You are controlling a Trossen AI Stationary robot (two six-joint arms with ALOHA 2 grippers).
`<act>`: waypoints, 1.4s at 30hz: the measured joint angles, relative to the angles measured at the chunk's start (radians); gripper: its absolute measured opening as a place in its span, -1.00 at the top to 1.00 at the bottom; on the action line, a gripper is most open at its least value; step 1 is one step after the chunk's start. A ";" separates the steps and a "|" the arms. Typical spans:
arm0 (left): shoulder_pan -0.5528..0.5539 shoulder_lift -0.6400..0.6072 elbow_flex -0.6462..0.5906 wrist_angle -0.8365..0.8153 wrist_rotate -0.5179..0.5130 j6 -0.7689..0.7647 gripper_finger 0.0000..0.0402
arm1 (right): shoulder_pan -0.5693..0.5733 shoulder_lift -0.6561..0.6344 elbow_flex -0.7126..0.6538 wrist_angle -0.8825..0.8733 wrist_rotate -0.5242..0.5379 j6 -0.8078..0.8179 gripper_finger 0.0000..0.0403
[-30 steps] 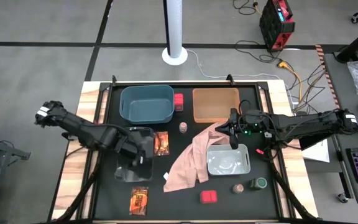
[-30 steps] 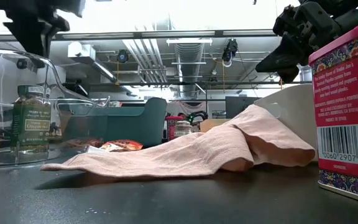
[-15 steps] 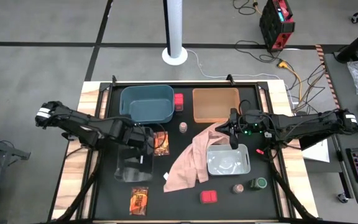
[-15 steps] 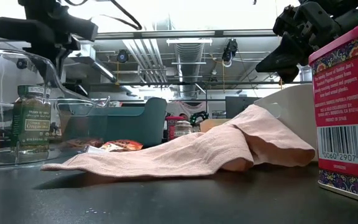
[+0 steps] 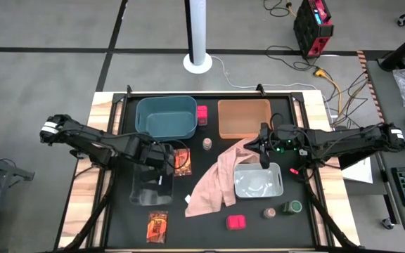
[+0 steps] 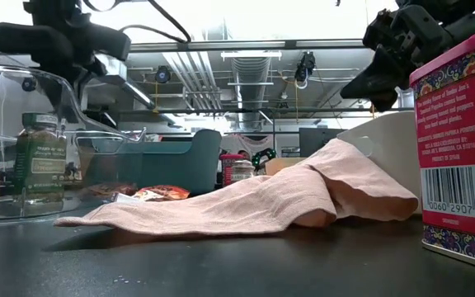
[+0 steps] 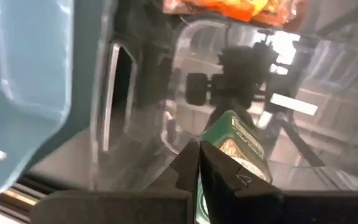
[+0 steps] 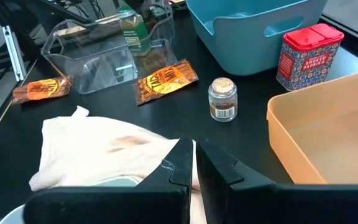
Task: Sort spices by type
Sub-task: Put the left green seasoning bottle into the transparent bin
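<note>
A dark jar with a green lid (image 6: pixel 41 165) stands upright on the floor of the clear bin (image 5: pixel 150 186). My left gripper (image 7: pixel 197 163) hangs shut just above that jar (image 7: pixel 238 142), pointing steeply down, and touches nothing. My right gripper (image 5: pixel 262 158) is shut and stays in the air over the pink cloth (image 5: pixel 215 181). On the table lie two orange packets (image 5: pixel 182 161) (image 5: pixel 157 226). Also there are two pink boxes (image 5: pixel 202 114) (image 5: pixel 235 222), two pinkish-topped jars (image 5: pixel 207 144) (image 5: pixel 268 212) and another green-lidded jar (image 5: pixel 292 207).
A teal bin (image 5: pixel 166 117) and an orange bin (image 5: pixel 244 118) stand along the far edge. A pale grey bin (image 5: pixel 258 180) lies at the right, with the cloth draped over its left rim. The near pink box (image 6: pixel 460 148) stands close to the low camera.
My left gripper has moved toward the table's right and a little toward its far edge over the clear bin. It has sunk lower and stayed shut. The jar in the bin has kept its place.
</note>
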 joint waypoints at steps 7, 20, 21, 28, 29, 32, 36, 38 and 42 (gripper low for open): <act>-0.003 0.000 -0.014 0.029 0.047 -0.001 1.00 | 0.000 0.000 -0.008 0.000 0.000 0.003 0.94; -0.060 -0.002 0.013 0.057 0.197 -0.048 1.00 | 0.000 0.000 -0.008 0.000 0.000 0.003 0.94; -0.069 -0.003 0.022 0.063 0.202 -0.065 1.00 | 0.000 0.000 -0.008 0.000 0.000 0.003 0.94; -0.126 -0.001 0.029 0.039 0.276 -0.137 1.00 | 0.000 0.000 -0.008 0.000 0.000 0.003 0.94; -0.133 0.002 0.027 0.029 0.279 -0.138 1.00 | 0.000 0.000 -0.008 0.000 0.000 0.003 0.94; -0.138 0.006 0.019 -0.011 0.282 -0.156 1.00 | 0.000 0.000 -0.008 0.000 0.000 0.003 0.94; -0.138 0.007 0.008 -0.096 0.244 -0.182 1.00 | 0.000 0.000 -0.008 0.000 0.000 0.002 0.94; -0.138 0.007 0.002 -0.120 0.218 -0.182 1.00 | 0.000 0.000 -0.008 0.001 0.000 0.002 0.94; -0.137 0.007 -0.010 -0.137 0.151 -0.151 1.00 | 0.000 0.000 -0.008 0.001 0.000 0.002 0.94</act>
